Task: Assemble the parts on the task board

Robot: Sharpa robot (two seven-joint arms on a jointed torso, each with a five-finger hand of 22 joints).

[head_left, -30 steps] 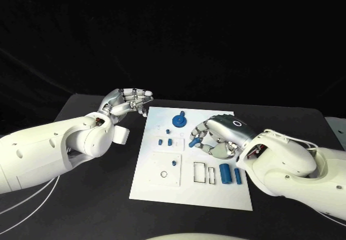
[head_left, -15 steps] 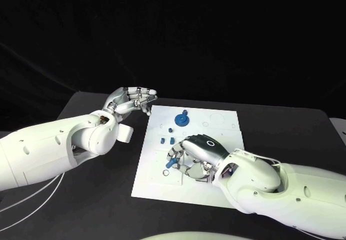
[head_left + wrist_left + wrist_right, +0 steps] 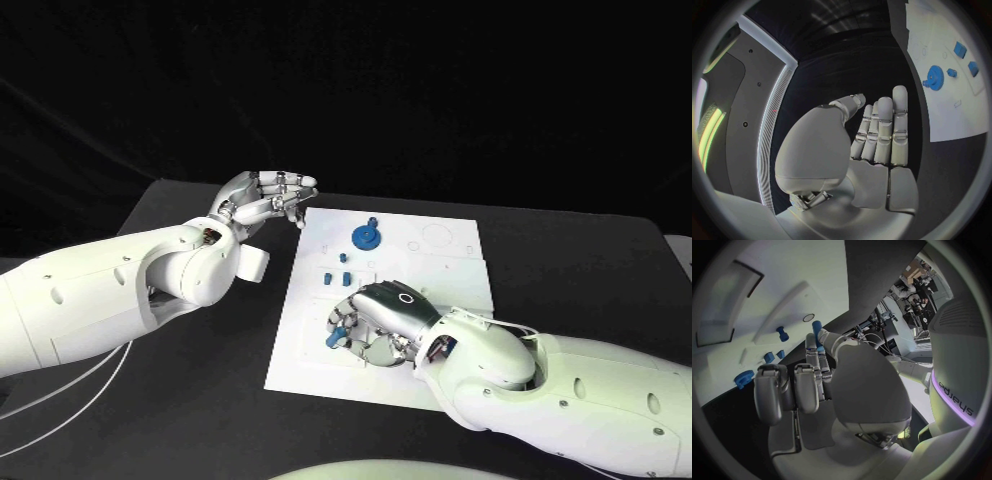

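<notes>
The right hand [image 3: 378, 318] is low over the near part of the task board [image 3: 447, 262], and pinches a small blue peg [image 3: 336, 334] between its fingertips (the other fingers are curled). Beyond this hand a blue gear [image 3: 366, 237] and two small blue blocks [image 3: 336, 280] lie on the board. The left hand [image 3: 264, 203] is beside the board's far corner, fingers together, holding nothing.

The table [image 3: 173, 215] looks matt black, faintly grained; the board [image 3: 447, 260] a smooth, matt white plate, plastic by its look; the gear [image 3: 366, 238] and pegs [image 3: 343, 279] matt blue plastic; the backs of both hands, left [image 3: 267, 203] and right [image 3: 378, 318], satin silver metal; the arms [image 3: 101, 295] glossy white plastic shell.
</notes>
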